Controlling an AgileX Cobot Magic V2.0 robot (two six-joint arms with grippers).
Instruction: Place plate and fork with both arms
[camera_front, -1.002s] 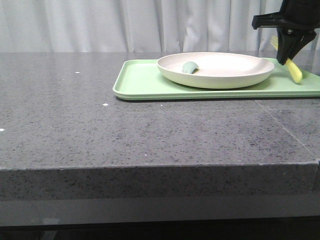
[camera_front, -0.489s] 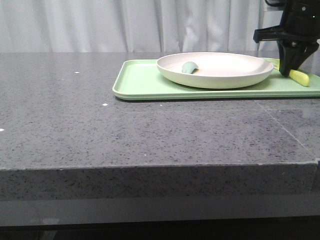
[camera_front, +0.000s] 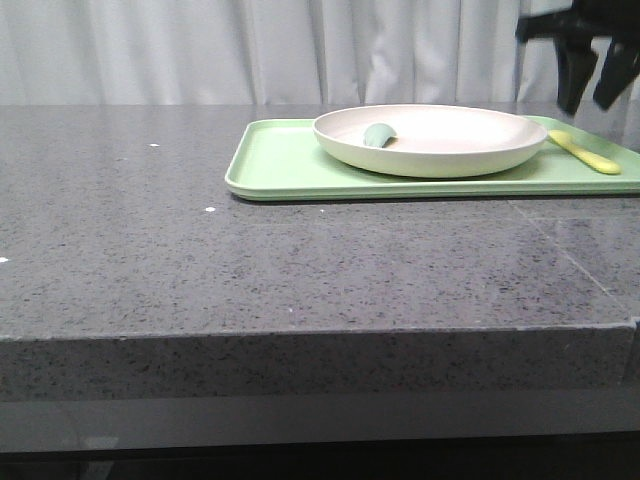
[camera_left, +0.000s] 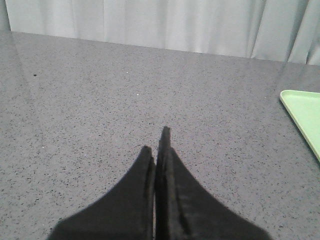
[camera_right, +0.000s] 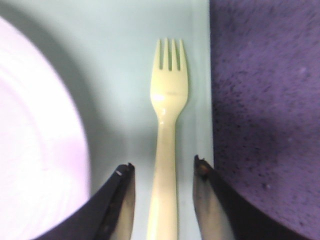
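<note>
The cream plate (camera_front: 430, 140) sits on the light-green tray (camera_front: 280, 165), with a muted-green utensil (camera_front: 380, 134) lying inside it. The pale-yellow fork (camera_front: 585, 152) lies flat on the tray just right of the plate. My right gripper (camera_front: 590, 98) hangs open above the fork and clear of it. In the right wrist view the fork (camera_right: 167, 115) lies between the spread fingers of my right gripper (camera_right: 164, 167), untouched, with the plate (camera_right: 35, 150) beside it. My left gripper (camera_left: 157, 142) is shut and empty over bare table, and does not show in the front view.
The tray (camera_right: 125, 75) ends close beside the fork, with grey stone table (camera_right: 265, 125) past its edge. A corner of the tray (camera_left: 305, 112) shows in the left wrist view. White curtains hang behind the table.
My right gripper lowered the fork onto the tray, let it go, opened and rose. The fork now lies flat beside the plate. The plate has not moved.
</note>
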